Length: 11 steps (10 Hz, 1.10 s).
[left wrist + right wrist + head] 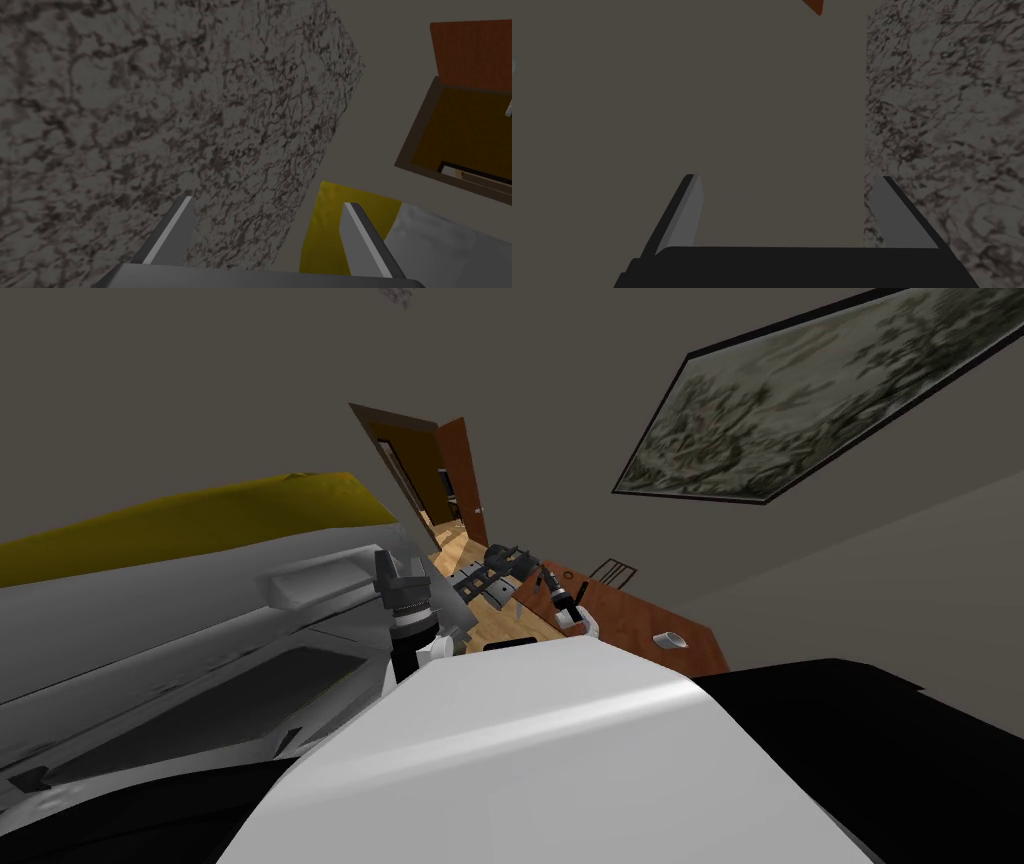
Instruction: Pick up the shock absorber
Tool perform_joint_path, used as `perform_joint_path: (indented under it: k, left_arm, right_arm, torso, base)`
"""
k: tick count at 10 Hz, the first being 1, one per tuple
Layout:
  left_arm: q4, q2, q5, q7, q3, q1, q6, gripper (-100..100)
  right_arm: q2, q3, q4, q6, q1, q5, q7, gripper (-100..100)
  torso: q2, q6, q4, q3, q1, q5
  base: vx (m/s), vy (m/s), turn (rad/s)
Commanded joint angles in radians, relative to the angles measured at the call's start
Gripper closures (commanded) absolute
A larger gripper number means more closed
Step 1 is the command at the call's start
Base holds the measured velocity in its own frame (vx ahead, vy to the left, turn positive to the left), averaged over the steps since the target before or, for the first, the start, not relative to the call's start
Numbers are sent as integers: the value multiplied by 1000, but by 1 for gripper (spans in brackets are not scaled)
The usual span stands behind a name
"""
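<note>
A brown table (640,623) stands ahead, right of the middle in the head view. Several small things lie on its far end; a slim dark rod-like piece (549,581) among them may be the shock absorber, but I cannot tell for sure. My left arm (405,598) and right arm (573,612) rise just above my chest, short of the table's things. The left gripper (268,201) is open with nothing between its fingers. The right gripper (788,176) is open too and holds nothing.
A large yellow and grey object stands close on my left. A black object (508,556), a grey slatted piece (482,582) and a white ring (670,640) lie by or on the table. A brown door (462,478) stands open beyond a strip of wood floor (450,550).
</note>
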State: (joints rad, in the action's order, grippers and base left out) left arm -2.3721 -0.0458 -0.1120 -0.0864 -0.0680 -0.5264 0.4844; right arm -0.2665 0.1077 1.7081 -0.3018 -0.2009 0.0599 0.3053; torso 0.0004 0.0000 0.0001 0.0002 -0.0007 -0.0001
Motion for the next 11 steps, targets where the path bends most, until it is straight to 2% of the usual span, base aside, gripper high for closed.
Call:
perform_joint_path:
  k: [1, 4, 7, 8, 9, 10, 11]
  left_arm:
    - [0, 0, 0, 0, 0, 0, 0, 0]
    - [0, 0, 0, 0, 0, 0, 0, 0]
    - [0, 0, 0, 0, 0, 0, 0, 0]
    - [0, 0, 0, 0, 0, 0, 0, 0]
    - [0, 0, 0, 0, 0, 0, 0, 0]
    - [0, 0, 0, 0, 0, 0, 0, 0]
    - [0, 0, 0, 0, 0, 0, 0, 0]
  right_arm:
    - [-9, 12, -35, 23, 8, 3, 14, -100]
    - [-40, 43, -126, 62, 53, 9, 50, -100]
    - [-54, 60, -190, 82, 75, 13, 69, -100]
    - [-67, 76, -233, 101, 97, 16, 87, -100]
    - [-67, 76, -242, 101, 97, 16, 87, -100]
    - [-80, 92, -277, 121, 120, 19, 106, -100]
    - [-80, 92, -294, 121, 120, 19, 106, -100]
  torso:
    - [0, 0, 0, 0, 0, 0]
    - [0, 1, 0, 0, 0, 0]
    - [0, 0, 0, 0, 0, 0]
    - [0, 1, 0, 0, 0, 0]
    - [0, 0, 0, 0, -1, 0]
    - [0, 1, 0, 0, -1, 0]
    - [0, 0, 0, 0, -1, 0]
  base:
    - [-11, -7, 71]
    - [-8, -8, 100]
    - [-6, -12, 66]
    - [-8, -15, 120]
    - [-6, -13, 49]
    - [-6, -13, 92]
    - [-4, -13, 67]
